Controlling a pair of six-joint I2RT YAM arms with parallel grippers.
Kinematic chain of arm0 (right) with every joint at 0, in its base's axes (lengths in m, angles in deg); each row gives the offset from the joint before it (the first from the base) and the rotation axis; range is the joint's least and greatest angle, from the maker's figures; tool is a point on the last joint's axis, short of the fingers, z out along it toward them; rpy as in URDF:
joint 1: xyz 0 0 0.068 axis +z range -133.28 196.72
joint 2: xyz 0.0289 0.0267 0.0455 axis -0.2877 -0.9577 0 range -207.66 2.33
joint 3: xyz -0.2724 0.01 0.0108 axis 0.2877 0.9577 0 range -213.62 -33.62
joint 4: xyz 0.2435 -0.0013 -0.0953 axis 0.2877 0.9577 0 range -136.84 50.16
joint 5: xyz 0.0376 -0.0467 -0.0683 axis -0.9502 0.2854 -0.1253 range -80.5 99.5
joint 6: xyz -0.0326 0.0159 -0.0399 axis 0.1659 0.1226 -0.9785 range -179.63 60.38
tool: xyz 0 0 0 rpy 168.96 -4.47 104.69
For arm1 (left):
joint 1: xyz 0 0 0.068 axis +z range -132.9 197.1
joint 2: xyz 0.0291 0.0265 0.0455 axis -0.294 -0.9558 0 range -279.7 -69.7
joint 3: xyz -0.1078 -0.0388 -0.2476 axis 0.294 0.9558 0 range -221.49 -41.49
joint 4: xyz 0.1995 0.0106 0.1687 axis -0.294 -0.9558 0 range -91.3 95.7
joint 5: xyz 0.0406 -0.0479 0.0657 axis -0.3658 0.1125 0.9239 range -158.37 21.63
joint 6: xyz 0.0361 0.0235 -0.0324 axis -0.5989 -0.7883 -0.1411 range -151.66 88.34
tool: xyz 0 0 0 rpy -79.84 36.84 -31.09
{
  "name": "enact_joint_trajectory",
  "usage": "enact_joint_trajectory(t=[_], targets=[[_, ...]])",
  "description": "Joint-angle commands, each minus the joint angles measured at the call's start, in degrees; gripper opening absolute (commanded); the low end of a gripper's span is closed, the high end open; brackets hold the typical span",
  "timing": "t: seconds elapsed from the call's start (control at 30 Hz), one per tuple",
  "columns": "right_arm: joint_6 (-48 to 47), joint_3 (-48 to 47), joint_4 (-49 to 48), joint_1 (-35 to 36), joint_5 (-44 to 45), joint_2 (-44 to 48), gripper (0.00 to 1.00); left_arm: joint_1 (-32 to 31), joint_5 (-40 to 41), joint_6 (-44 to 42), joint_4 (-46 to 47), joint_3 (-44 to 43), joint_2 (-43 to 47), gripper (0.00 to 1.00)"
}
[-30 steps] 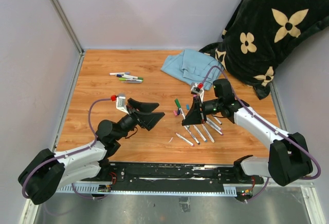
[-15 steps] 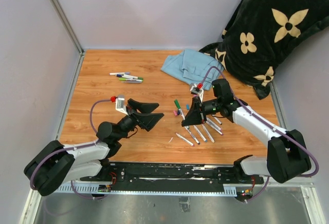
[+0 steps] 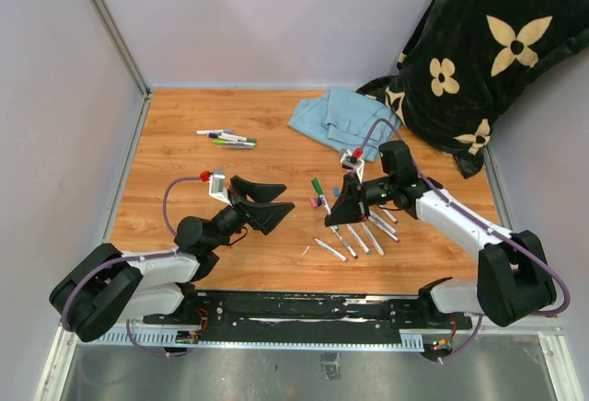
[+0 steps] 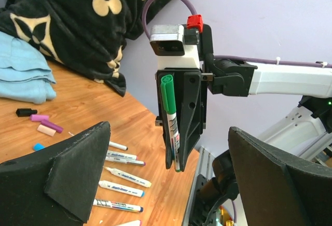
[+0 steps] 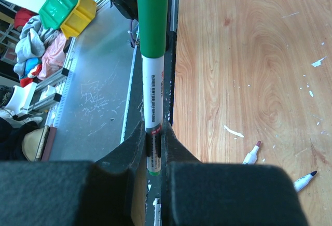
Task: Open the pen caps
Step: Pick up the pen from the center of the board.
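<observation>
Left wrist view: your right gripper is clamped on the tail of a thin white-barrelled marker. The marker stands nearly upright, with its green plastic cap on top.
Left gripper: the jaws are spread wide and hold nothing. In its own camera the two black fingers frame the marker from either side and are well apart from it.
Green cap: it is seated on the barrel and not yet off. It is raised above the wooden table, between the two arms.
Step in hand: judged from this, you need to bring the left jaws onto the cap and draw it off.
Aim: close on the green cap only and stay off the white barrel below it. Centre the cap between the fingers before you shut.
Pull: draw along the barrel's own line, away from the right gripper. A sideways tug would probably lever the marker in a grip this near its tail.
Right side: hold that clamp firm and steady while the left arm works.
Risk: the cap is small and smooth, so a shallow pinch may slip off.
Done already: several loose little caps in black, purple, pink and blue lie beside a row of uncapped white markers.
Left to do: a small group of capped markers lies at the far left of the table.
</observation>
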Motion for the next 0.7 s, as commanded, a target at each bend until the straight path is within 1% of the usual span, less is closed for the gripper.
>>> enact_joint_trajectory(t=[0.0, 0.37, 0.47, 0.67], targets=[[0.3, -0.9, -0.8, 0.4, -1.9, -0.5, 0.03, 0.6, -1.5, -1.9, 2.7, -1.6, -0.6, 0.99], [0.1, -0.9, -0.8, 1.3, -2.8, -0.9, 0.03, 0.6, -1.8, -4.1, 4.4, -2.5, -1.8, 0.99], [-0.1, -1.2, -0.6, 1.5, -3.1, -1.2, 0.03, 0.6, -2.7, -4.6, 4.6, -4.0, -3.1, 0.99], [-1.0, -1.5, 0.2, 2.2, -3.7, -1.5, 0.03, 0.6, -5.6, -4.7, 3.3, -9.5, -6.4, 0.99]])
